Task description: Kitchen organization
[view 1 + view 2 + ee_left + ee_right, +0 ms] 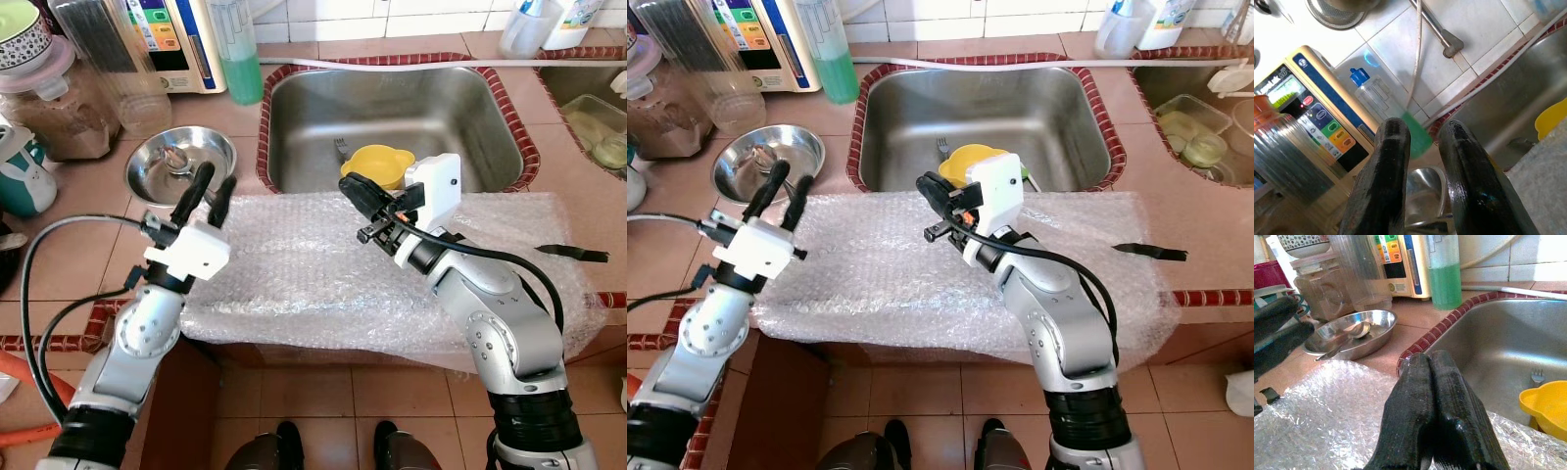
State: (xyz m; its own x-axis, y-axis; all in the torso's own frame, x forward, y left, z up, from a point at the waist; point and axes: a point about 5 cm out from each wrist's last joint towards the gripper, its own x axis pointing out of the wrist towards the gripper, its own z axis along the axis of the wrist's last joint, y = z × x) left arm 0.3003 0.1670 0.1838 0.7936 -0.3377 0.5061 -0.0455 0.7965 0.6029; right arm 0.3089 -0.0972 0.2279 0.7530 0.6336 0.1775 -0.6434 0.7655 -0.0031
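Bubble wrap [323,274] spread over counter, near side of sink [392,117]. Left gripper [208,194] raised at wrap's left edge, fingers slightly apart. Right gripper [355,189] above wrap's far edge, fingers pressed together, empty. Yellow cup [380,163] in sink.

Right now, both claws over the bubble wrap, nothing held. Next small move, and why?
Probably open the left claw wider and draw it back from the steel bowl. The right claw's fingers are pressed shut and empty, and the cup lies just beyond it past the bubble wrap. The left claw hovers by the steel bowl, slightly open.
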